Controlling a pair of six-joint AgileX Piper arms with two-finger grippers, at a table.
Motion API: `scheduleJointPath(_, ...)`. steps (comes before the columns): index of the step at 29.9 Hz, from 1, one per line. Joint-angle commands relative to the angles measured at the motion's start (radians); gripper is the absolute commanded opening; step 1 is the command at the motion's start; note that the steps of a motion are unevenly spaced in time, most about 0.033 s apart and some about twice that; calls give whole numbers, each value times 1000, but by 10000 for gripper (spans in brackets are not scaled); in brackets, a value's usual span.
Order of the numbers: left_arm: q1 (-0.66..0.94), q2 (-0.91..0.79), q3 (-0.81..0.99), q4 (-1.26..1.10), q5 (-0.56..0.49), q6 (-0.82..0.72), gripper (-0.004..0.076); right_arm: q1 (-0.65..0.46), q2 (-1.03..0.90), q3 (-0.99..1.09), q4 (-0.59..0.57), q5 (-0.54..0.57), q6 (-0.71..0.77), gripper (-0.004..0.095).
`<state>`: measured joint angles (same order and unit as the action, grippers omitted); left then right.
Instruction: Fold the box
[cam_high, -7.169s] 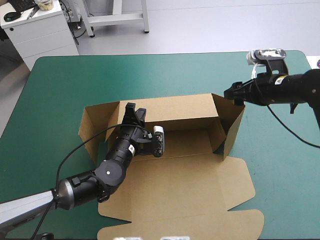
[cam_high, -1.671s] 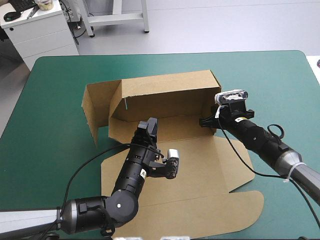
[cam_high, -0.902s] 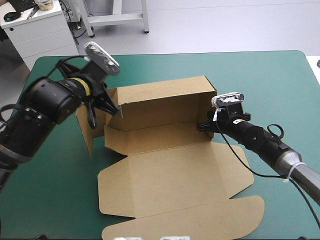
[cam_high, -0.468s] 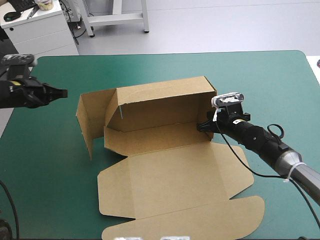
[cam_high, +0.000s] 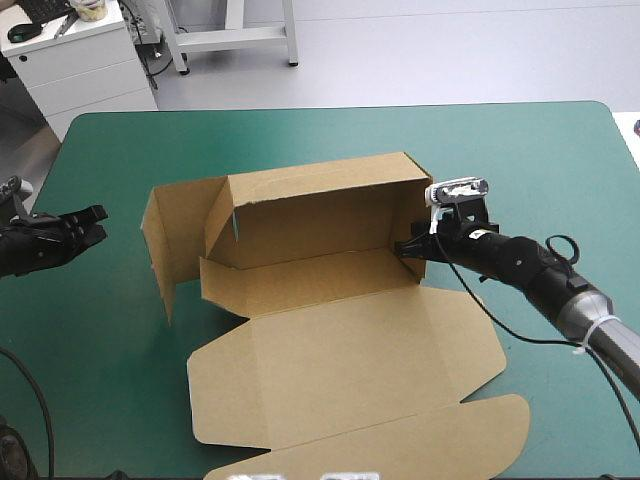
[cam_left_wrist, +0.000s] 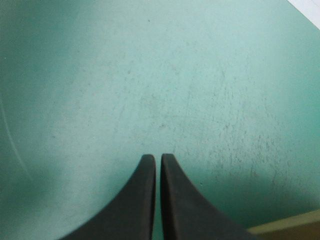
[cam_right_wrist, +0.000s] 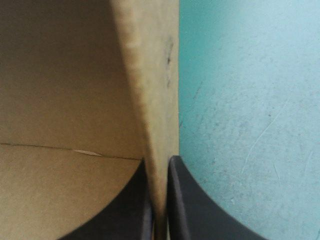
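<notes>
While right arm reaches in low from desk's (cam_high: 300, 140) right side, right pincer (cam_high: 404, 247) clamps right end wall (cam_right_wrist: 152, 75) of brown box (cam_high: 300, 280), board between black fingers (cam_right_wrist: 200, 210). Box mid-desk: back wall (cam_high: 320, 215) up, left flap (cam_high: 160, 250) standing outward, lid (cam_high: 350, 360) flat toward near edge. Left arm now pulled back to desk's left edge; left pincer (cam_high: 97, 222) closed, empty, above teal-green cover (cam_left_wrist: 150, 75). Box nudged slightly left versus earlier.

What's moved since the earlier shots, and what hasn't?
The left gripper came up out of the box, passed its left flap and pulled back to the table's left edge, shut and empty. The right gripper has closed on the right end wall; back wall still up, lid still flat.
</notes>
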<state>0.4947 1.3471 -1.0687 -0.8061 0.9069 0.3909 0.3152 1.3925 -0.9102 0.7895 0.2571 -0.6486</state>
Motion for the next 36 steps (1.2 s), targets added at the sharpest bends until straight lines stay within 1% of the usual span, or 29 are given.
scheduleJointPath(1,1,-33,-20,-66,-37,6,14,-58,-31,-127,-89,104,155,4)
scheduleJointPath(2,1,-33,-20,-66,-37,6,14,-64,-31,-154,-143,147,205,4)
scheduleJointPath(3,1,-33,-20,-66,-37,6,14,-68,-31,-196,-246,187,295,4)
scheduleJointPath(5,1,-33,-19,-66,-30,6,14,-73,-31,-255,-403,264,456,4)
scheduleJointPath(6,1,-33,-19,-66,-31,6,14,-73,-31,-300,-480,323,535,4)
scheduleJointPath(7,1,-33,-17,-66,-28,6,14,-73,-31,-329,-539,362,593,4)
scheduleJointPath(9,1,-33,-11,-70,-28,6,14,-73,-31,-399,-600,463,649,4)
scheduleJointPath(12,1,-33,-11,-72,-30,6,14,-73,-14,-487,-610,606,649,4)
scheduleJointPath(15,1,-33,-11,-72,-30,4,14,-73,35,-561,-621,716,660,4)
scheduleJointPath(22,1,-33,-11,-72,-32,-13,14,-73,186,-671,-575,998,660,4)
scheduleJointPath(31,1,-33,-11,-72,-34,-17,14,-73,268,-671,-577,996,694,2)
scheduleJointPath(36,1,-33,-11,-72,-37,-17,14,-73,336,-720,-575,995,694,2)
